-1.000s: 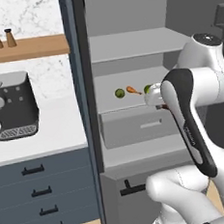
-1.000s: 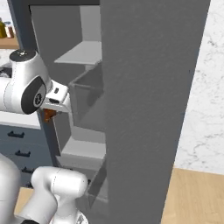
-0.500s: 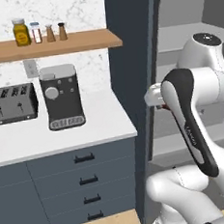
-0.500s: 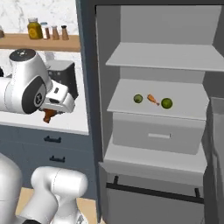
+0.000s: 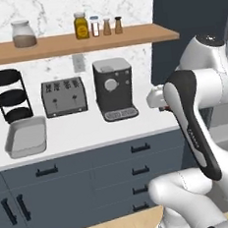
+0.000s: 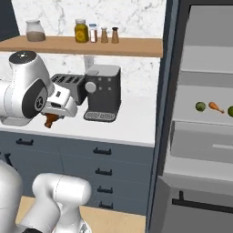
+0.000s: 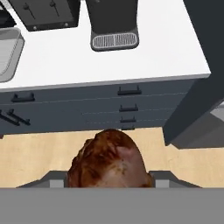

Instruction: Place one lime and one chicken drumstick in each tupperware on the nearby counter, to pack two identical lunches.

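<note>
The counter (image 5: 88, 133) bears tupperware (image 5: 25, 137), toaster (image 5: 63, 96), coffee machine (image 5: 114, 88).

Tupperware (image 5: 25, 138) on counter (image 5: 88, 133) — left of toaster (image 5: 63, 96), coffee machine (image 5: 114, 88) right.

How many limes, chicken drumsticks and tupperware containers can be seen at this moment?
Limes: 2, both on the fridge shelf
Chicken drumsticks: 2, one on that shelf, one held in the gripper
Tupperware: 1, on the counter
Total: 5
</note>
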